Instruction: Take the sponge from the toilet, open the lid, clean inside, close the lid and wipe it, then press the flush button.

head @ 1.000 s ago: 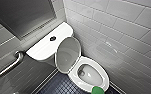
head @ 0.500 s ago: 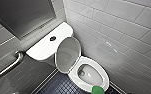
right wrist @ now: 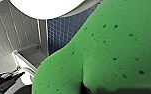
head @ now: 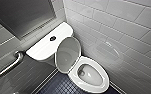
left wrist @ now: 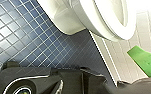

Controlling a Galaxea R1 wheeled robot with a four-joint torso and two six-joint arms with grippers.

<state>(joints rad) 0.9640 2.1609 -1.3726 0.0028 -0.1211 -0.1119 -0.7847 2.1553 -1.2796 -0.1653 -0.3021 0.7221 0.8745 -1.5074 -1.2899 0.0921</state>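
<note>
Sponge (right wrist: pixel 111 50) comes nearest: a bright green pad of soft, pitted foam, pressed close against the right wrist camera and creased where the right end effector (right wrist: pixel 84 87) appears to pinch it. From the left wrist it shows as a green tongue hanging in the air beside the bowl, clear of the floor (left wrist: pixel 21 30). Whether the left end effector (left wrist: pixel 93 78) is wide or narrow I cannot tell.

That floor is a small dark blue mosaic with pale grout. Above it swells the toilet (head: pixel 77 81), smooth glazed white ceramic with a rounded underside. Its oval seat (head: pixel 103 75) lies down and its lid (head: pixel 67 53) stands up, leaning back toward the tank (head: pixel 44 46), so cleaning inside looks like the step in hand.

Foam this soft could fold or slip from a narrow pinch when it drags on slick glaze, and it might then fall into the bowl. The right wall (head: pixel 116 25), glossy pale tile, is near the bowl, so the right arm could strike it. A knock could also tip the lid down onto the arm.

Farther back, the flush button (head: pixel 52 38) is a small dark disc in the flat tank top. A metal grab bar (head: pixel 8 66) runs along the left wall.
</note>
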